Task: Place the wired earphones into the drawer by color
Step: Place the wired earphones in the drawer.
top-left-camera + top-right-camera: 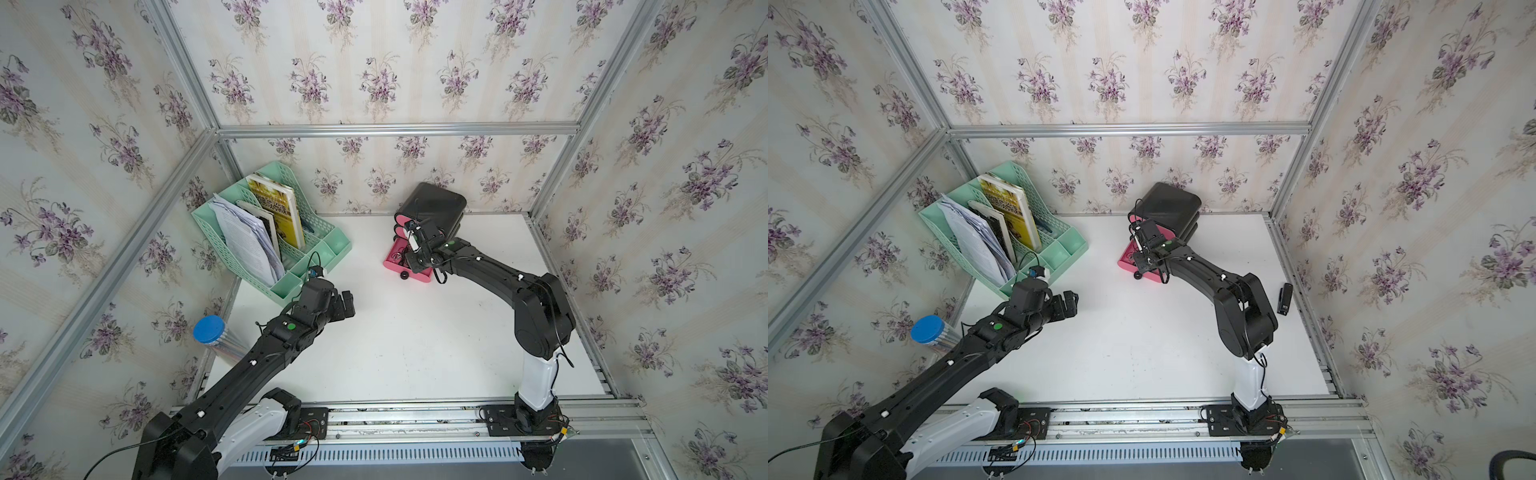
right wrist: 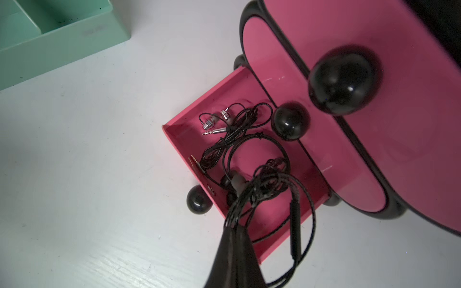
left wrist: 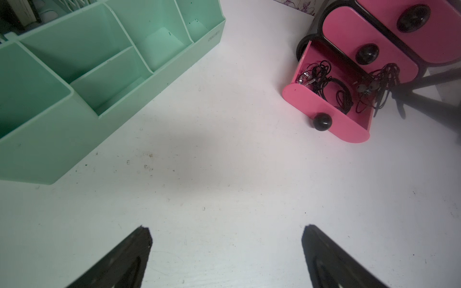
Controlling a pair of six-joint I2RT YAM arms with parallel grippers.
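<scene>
The drawer cabinet [image 1: 436, 203] is black with pink fronts and stands at the back of the table. Its bottom drawer [image 2: 207, 104] is pulled open, while the two above it stay closed. Black wired earphones [image 2: 217, 149] lie coiled inside, with their jack plugs showing. My right gripper [image 2: 233, 228] hovers over the open drawer, shut on another black earphone set [image 2: 295, 224] whose cable loops hang over the drawer's near corner. My left gripper [image 3: 225, 232] is open and empty above bare table, near the green rack. No white or red earphones are in view.
A mint-green file rack [image 1: 270, 232] with papers and books stands at the back left. A blue-lidded tube [image 1: 209, 329] stands by the left wall. A small black object [image 1: 1284, 298] lies near the table's right edge. Aluminium frame posts ring the table.
</scene>
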